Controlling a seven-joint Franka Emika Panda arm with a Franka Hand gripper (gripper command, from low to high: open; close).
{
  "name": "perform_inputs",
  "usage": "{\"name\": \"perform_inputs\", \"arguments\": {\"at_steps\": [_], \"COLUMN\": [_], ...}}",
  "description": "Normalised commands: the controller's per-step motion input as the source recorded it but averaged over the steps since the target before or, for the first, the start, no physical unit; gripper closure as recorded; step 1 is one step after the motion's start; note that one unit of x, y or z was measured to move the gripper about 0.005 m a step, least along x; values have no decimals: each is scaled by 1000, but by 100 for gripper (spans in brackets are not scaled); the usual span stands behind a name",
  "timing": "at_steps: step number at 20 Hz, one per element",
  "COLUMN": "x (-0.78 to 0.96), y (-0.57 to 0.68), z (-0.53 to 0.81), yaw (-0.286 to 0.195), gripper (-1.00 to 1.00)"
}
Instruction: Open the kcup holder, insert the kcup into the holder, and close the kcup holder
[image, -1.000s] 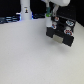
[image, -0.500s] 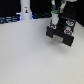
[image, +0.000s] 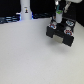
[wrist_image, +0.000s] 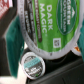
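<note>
The black kcup holder (image: 61, 34) stands at the exterior view's right, far side of the white table. My gripper (image: 58, 17) hangs just above its top. In the wrist view a kcup (wrist_image: 47, 24) with a green "Dark Magic" lid fills the picture, held between my teal-tinted fingers (wrist_image: 16, 37). Below it lies the black holder (wrist_image: 60, 72), with another pod (wrist_image: 31, 61) with a grey-white lid resting on or in it. I cannot tell from the exterior view whether the drawer is open.
A white robot arm's base stands at the back, at the exterior view's left. Small pods (image: 52, 24) sit on top of the holder. The white table (image: 25, 55) spreads in front.
My gripper has moved a little to the right over the top of the holder with the kcup in it. The holder has not moved.
</note>
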Motion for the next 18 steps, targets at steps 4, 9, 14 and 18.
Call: {"name": "perform_inputs", "arguments": {"at_steps": [4, 9, 14, 18], "x": [195, 208, 134, 471], "y": [400, 104, 14, 4], "z": [-29, -87, 7, 218], "yaw": [45, 13, -3, 0], "gripper": [100, 100, 100, 100]}}
